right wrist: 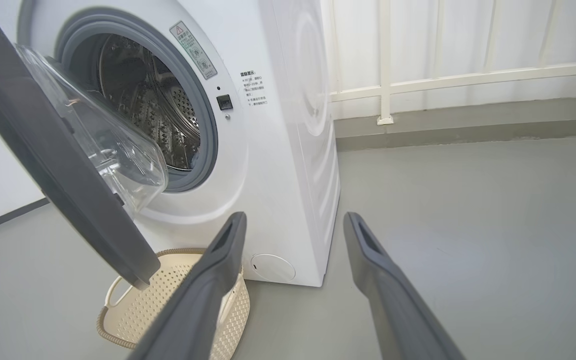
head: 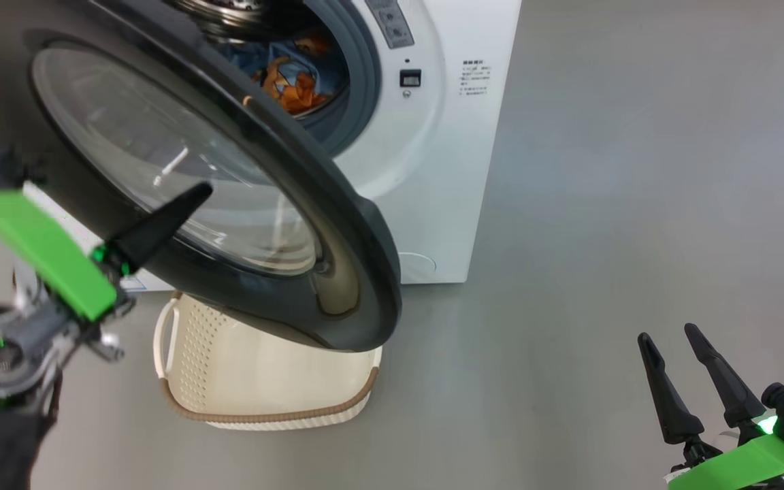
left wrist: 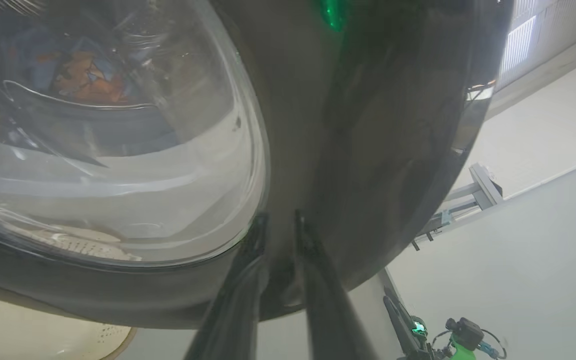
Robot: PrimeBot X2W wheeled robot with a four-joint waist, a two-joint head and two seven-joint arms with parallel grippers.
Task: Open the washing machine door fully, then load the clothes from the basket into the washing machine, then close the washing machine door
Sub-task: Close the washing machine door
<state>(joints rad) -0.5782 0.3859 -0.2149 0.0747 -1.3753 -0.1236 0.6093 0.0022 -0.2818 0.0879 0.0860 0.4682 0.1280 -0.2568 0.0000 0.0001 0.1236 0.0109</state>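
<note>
**Right end effector.** In the head view, the right end effector (head: 667, 333) sits nearest to us at 5 o'clock, above the bare floor (head: 637, 204). Its fingers are spread wide apart and carry nothing. We judge it to be parked there so that it stays outside the door's swing path.

**Left end effector.** At 8 o'clock, the left end effector (head: 203, 190) points toward 2 o'clock at the outer face of the washing machine door (head: 365, 265). In the left wrist view, a narrow gap separates its fingers (left wrist: 255, 240) and nothing is clamped between them. The tips are in the air in front of the glossy black band just beside the glass porthole (head: 160, 150). We judge that nearly closed fingers serve as a single stiff pusher, suited to pressing a smooth panel that offers nothing to grip.

**Basket.** At 6 o'clock, the basket (head: 269, 417) stands on the floor just in front of the washing machine (head: 446, 136). The door's lower edge overhangs it. No garment shows in the part of the interior we can see.

**Door.** The door stands partly swung, neither latched nor fully open.

**Clothes.** At 12 o'clock, farthest away, the clothes (head: 290, 82) lie inside the drum (right wrist: 143, 100), behind the grey gasket (head: 365, 75).

**Task status.** We judge loading complete and door closing to be the step in hand.
</note>
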